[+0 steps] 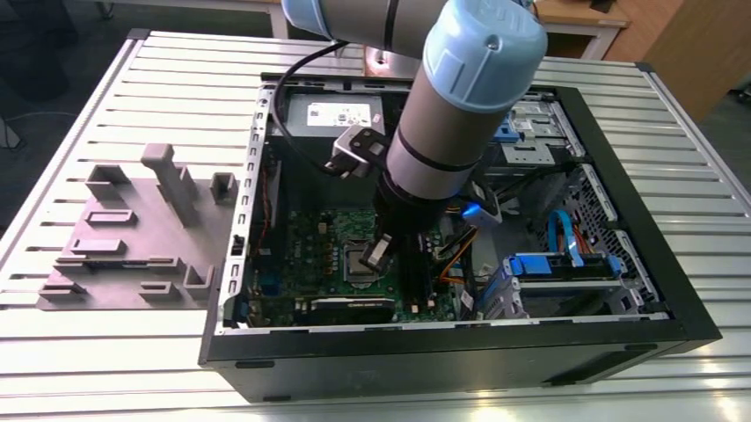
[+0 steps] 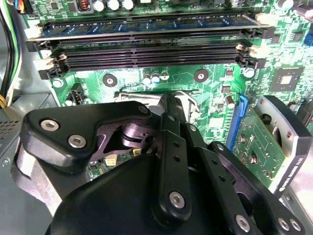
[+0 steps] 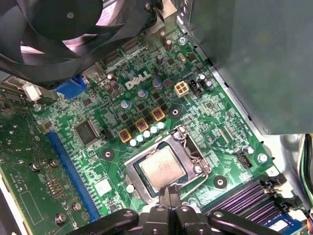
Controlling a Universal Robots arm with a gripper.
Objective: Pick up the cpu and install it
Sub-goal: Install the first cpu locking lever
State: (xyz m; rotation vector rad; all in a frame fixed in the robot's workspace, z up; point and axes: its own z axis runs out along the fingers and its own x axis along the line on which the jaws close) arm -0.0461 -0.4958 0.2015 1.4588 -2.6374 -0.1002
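The cpu, a small silvery square chip, lies flat inside the silver socket frame on the green motherboard. In the first wrist view my gripper hangs just over the frame's edge on the side toward the memory slots. Its two thin fingertips are drawn together with nothing showing between them. In the exterior view the gripper reaches down into the open computer case, right beside the socket. The black fingers and their linkage cover most of the socket in the second wrist view.
Memory slots run alongside the socket, one of them holding a module. A black fan and a big grey box flank the board. A blue drive cage and cables sit at the exterior view's right. A grey fixture stands on the slatted table.
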